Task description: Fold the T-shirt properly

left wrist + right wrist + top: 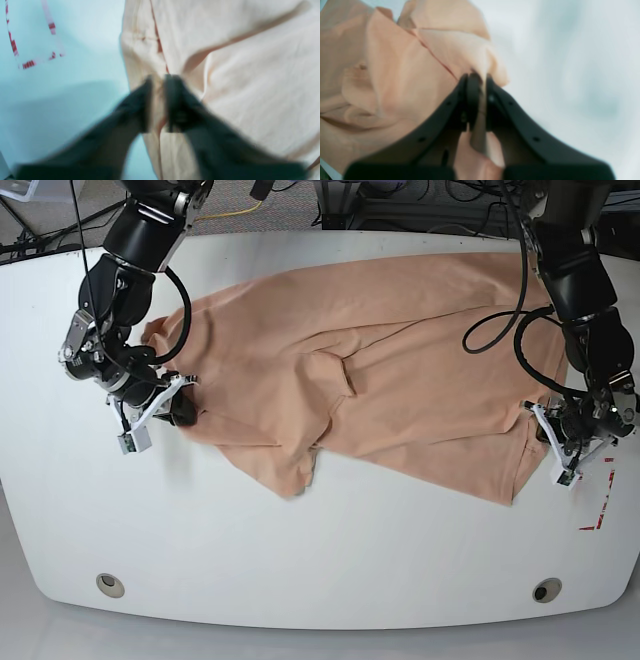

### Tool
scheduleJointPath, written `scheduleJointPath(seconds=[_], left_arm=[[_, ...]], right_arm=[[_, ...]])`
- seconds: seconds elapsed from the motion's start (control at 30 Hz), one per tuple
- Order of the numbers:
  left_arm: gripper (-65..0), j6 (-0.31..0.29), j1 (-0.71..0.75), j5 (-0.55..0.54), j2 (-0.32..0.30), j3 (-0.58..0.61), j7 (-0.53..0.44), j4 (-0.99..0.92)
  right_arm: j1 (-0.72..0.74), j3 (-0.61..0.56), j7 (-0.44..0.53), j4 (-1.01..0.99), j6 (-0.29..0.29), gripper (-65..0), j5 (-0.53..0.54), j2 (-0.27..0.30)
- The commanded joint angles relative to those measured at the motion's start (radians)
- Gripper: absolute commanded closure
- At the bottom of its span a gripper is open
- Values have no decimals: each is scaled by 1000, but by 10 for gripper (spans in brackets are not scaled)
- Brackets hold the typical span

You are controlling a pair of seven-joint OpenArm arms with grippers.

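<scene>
Right hand clamped on T-shirt edge, thin pinch between fingertips; risk: fabric slips free on lift.

Left hand straddles hem, narrow gap, blurred; grip cannot be told; risk: one-sided pull skews fold.

Beyond both hands, shirt sprawls wrinkled across white desk.

Red-striped tape marks left of left hand; no readable writing.

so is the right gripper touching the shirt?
Touching. Right wrist view: right gripper is shut, a fold of shirt pinched between its jaws.
</scene>
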Motion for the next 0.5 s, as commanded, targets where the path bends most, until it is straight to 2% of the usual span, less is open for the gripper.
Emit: scheduleJointPath(seconds=[0.0,0.03,0.13,0.47], left_arm=[[-235,-1,-25,-4,-15,-3,-11,15],[-289,-1,-25,6,-12,-3,-11,15],[-364,-1,-25,37,-9,0,-11,15],[-365,-1,-25,34,-14,87,-11,-76]], right_arm=[[22,-1,21,16,2,0,22,7],[22,-1,21,16,2,0,22,6],[22,-1,21,16,2,0,22,4],[24,-1,21,15,2,0,20,4]])
